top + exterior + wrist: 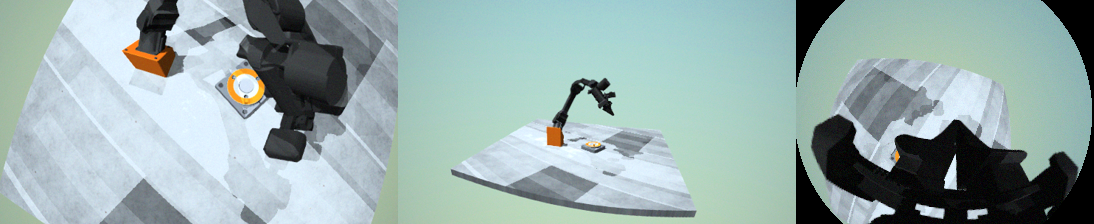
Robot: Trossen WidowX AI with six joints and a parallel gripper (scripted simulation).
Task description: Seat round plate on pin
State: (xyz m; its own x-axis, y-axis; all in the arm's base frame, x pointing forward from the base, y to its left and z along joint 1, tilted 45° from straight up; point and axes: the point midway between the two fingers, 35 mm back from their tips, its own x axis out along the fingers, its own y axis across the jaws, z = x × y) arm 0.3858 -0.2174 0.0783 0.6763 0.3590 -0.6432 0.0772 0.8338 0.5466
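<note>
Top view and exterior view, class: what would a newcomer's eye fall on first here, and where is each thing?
The orange-ringed round plate on its grey square base stands out near the middle of the pale slab. The arm's orange mount sits up and to the left of it in the top view. In the exterior view the black gripper, shut on nothing, hangs high above the plate, touching nothing.
</note>
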